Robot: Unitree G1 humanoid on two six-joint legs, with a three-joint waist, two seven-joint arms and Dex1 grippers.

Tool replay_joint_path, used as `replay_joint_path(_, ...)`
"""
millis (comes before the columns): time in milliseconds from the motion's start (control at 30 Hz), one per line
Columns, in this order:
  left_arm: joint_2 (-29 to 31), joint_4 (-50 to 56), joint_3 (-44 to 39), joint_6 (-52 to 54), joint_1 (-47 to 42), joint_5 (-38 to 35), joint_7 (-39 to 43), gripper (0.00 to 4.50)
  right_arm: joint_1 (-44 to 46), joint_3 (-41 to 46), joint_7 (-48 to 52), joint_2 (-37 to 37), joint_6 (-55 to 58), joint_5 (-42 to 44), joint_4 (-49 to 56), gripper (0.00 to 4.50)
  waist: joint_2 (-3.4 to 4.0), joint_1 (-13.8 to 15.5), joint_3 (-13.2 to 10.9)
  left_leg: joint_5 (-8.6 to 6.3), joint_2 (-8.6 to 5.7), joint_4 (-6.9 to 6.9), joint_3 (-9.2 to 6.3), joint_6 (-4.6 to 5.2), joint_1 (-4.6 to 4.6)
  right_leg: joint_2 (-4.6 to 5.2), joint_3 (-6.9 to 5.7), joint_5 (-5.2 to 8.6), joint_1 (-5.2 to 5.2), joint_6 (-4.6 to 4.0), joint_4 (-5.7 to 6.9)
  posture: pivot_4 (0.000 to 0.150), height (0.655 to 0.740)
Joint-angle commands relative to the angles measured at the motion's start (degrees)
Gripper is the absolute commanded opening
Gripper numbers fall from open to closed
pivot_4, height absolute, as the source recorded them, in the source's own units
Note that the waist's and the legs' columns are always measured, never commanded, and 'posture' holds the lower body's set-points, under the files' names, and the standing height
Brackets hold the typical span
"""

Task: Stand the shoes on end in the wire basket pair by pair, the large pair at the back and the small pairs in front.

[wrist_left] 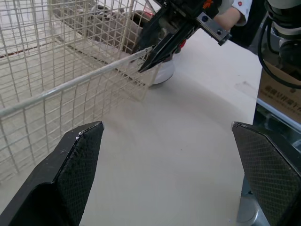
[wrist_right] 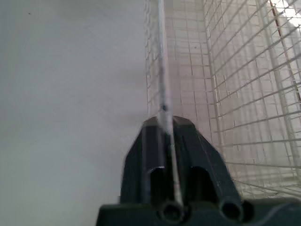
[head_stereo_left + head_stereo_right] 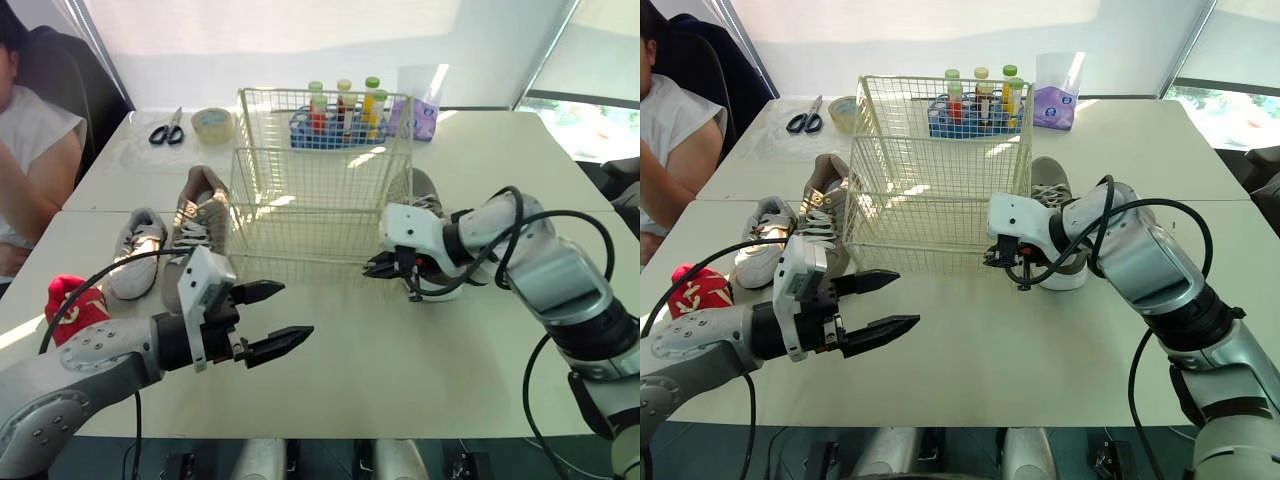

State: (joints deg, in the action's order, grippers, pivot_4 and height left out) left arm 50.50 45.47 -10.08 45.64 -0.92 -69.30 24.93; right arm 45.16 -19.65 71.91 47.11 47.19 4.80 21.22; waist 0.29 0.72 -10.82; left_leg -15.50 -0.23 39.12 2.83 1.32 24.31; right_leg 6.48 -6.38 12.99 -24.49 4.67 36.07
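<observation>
The empty wire basket (image 3: 300, 210) stands mid-table. My right gripper (image 3: 370, 268) is shut on the wire at its front right corner; the right wrist view shows that wire pinched between the fingers (image 2: 162, 136). One large grey-brown shoe (image 3: 425, 195) lies right of the basket, behind that gripper. Another large shoe (image 3: 200, 225) lies along the basket's left side, with a small grey-white shoe (image 3: 137, 250) beside it and a small red shoe (image 3: 72, 305) further left. My left gripper (image 3: 296, 312) hovers open in front of the basket's left half, holding nothing.
Behind the basket stand a blue rack of bottles (image 3: 335, 118) and a purple packet (image 3: 420, 115). Scissors (image 3: 167, 130) and a tape roll (image 3: 212, 123) lie at the back left. A person (image 3: 30, 160) sits at the table's left side.
</observation>
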Motion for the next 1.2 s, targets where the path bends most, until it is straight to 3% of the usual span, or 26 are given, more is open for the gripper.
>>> replay_joint_path(33, -0.3, -0.2, -0.6, -0.7, 0.4, 0.2, 1.5, 4.5, 1.1, 4.1, 1.4, 1.6, -0.5, 4.0, 2.2, 2.57, 0.0, 0.0, 0.0, 0.0, 0.01, 0.0, 0.0, 0.0, -0.01, -0.01, 0.0, 0.0, 0.0, 0.0, 0.01, 0.15, 0.74)
replay_joint_path(67, -0.4, -0.5, -0.8, -0.6, 0.7, -0.1, 1.7, 4.5, 2.3, 6.6, 2.6, 1.7, 2.1, 7.3, 2.5, 3.07, 0.0, 0.0, 0.0, 0.0, 0.02, 0.0, -0.01, 0.0, -0.01, -0.02, 0.0, 0.0, 0.0, 0.0, 0.01, 0.15, 0.74)
replay_joint_path(233, -0.8, -2.2, -3.4, -0.8, 2.2, -3.3, 2.5, 4.5, 10.8, 22.6, 0.9, 1.3, 14.2, 21.3, -1.0, 3.07, 0.0, 0.0, 0.0, -0.02, 0.03, 0.0, -0.01, 0.05, -0.01, -0.01, 0.0, 0.0, 0.0, 0.0, 0.02, 0.15, 0.74)
replay_joint_path(300, -1.1, -3.2, -4.7, -0.9, 0.8, -5.9, 2.0, 4.5, 12.5, 30.7, -6.1, 0.3, 16.6, 21.8, -5.5, 3.07, -0.1, 0.2, 0.1, -0.04, 0.05, 0.0, -0.04, 0.06, -0.02, -0.01, 0.0, 0.0, 0.01, -0.02, 0.01, 0.15, 0.74)
replay_joint_path(333, -1.1, -3.8, -4.9, -0.7, -0.1, -6.7, 1.8, 4.5, 12.7, 35.0, -11.3, -1.4, 17.7, 21.2, -7.1, 3.35, -0.22, 0.3, 0.1, -0.04, 0.04, 0.0, -0.07, 0.06, -0.02, 0.0, -0.02, 0.01, 0.04, -0.03, -0.01, 0.15, 0.74)
replay_joint_path(433, -3.1, -5.1, -4.3, -0.9, -2.2, -10.7, -1.1, 4.5, 5.1, 47.3, -19.9, -6.9, 20.5, 23.8, -3.5, 4.4, -0.47, 0.4, 0.3, -0.04, 0.02, 0.01, -0.07, 0.06, -0.02, 0.06, -0.01, 0.07, 0.09, -0.19, -0.07, 0.15, 0.74)
replay_joint_path(567, -7.2, -4.9, -4.2, -1.7, 0.4, -14.6, -5.0, 4.5, -11.5, 54.2, -28.5, -15.2, 16.4, 24.0, 6.5, 4.48, -0.44, 0.2, 0.3, -0.11, -0.03, -0.01, 0.0, 0.18, -0.03, 0.28, 0.03, -0.04, 0.16, 0.0, -0.05, 0.15, 0.74)
replay_joint_path(767, -7.6, -1.7, -2.6, -2.1, 5.6, -10.2, -6.7, 4.5, -28.7, 52.8, -42.3, -25.7, 8.2, 20.3, 16.3, 4.48, 0.0, 0.0, 0.2, -0.06, 0.01, -0.1, 0.14, 0.12, -0.11, 0.07, 0.06, -0.02, 0.03, 0.0, 0.1, 0.15, 0.74)
replay_joint_path(833, -6.6, 0.0, -0.7, -2.0, 6.7, -5.2, -5.1, 4.5, -32.7, 50.6, -45.1, -28.4, 5.3, 19.5, 17.8, 4.48, 0.0, 0.0, 0.2, -0.03, 0.03, -0.09, 0.09, 0.07, -0.17, -0.01, 0.08, -0.01, 0.09, -0.03, 0.06, 0.15, 0.74)
replay_joint_path(1000, -7.1, 1.6, 1.5, -2.8, 9.0, -0.2, -3.3, 4.5, -39.0, 45.5, -47.7, -31.4, -0.3, 19.3, 16.5, 4.48, 0.04, 0.0, 0.3, -0.02, 0.05, -0.08, 0.15, 0.06, -0.34, -0.04, 0.21, 0.11, 0.16, -0.32, 0.04, 0.15, 0.74)
replay_joint_path(1200, -8.8, 1.7, 2.9, -3.4, 9.0, 2.9, -3.5, 4.5, -40.5, 39.9, -48.3, -31.0, -7.4, 17.0, 8.7, 4.48, 0.04, -0.1, 0.3, -0.02, 0.06, -0.1, 0.14, 0.07, -0.33, -0.05, 0.23, 0.11, 0.13, -0.33, 0.03, 0.15, 0.74)
